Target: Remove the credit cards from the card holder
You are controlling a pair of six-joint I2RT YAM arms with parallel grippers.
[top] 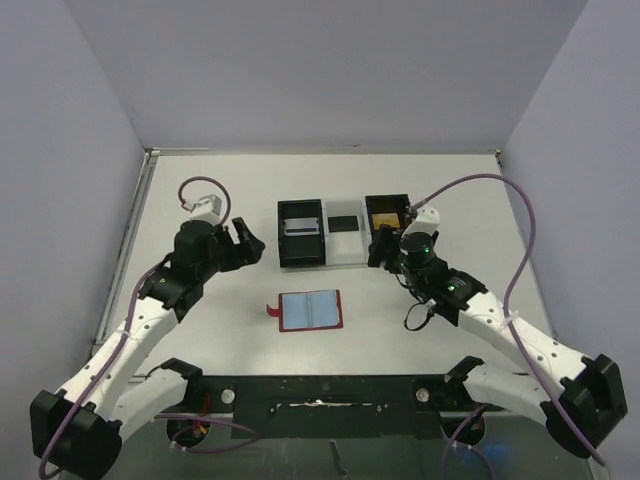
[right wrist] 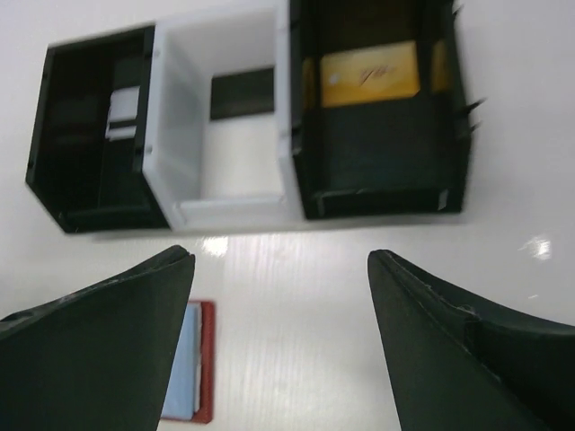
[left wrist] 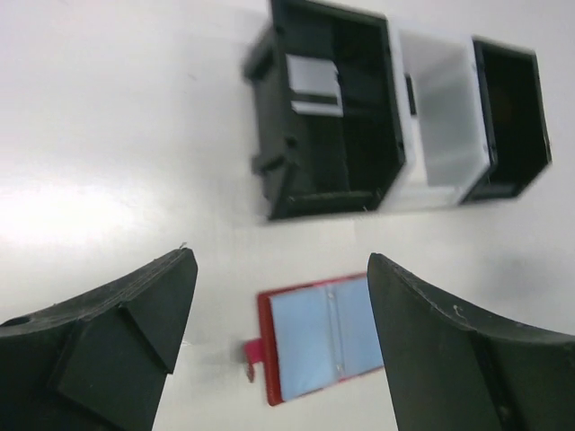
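The red card holder [top: 310, 310] lies open flat on the table, showing its light blue lining and its red tab at the left. No card shows in it. It also appears in the left wrist view [left wrist: 323, 337] and partly in the right wrist view [right wrist: 193, 368]. A pale grey card [top: 300, 224] lies in the left black bin, a black card [top: 344, 223] in the white middle bin, and a gold card [right wrist: 370, 72] in the right black bin. My left gripper [top: 252, 245] is open and empty, left of the bins. My right gripper [top: 380, 248] is open and empty at the right bin's front.
The three-compartment black-and-white tray [top: 300, 263] stands at mid-table behind the card holder. Grey walls enclose the table on the left, back and right. A black rail with the arm bases [top: 320, 395] runs along the near edge.
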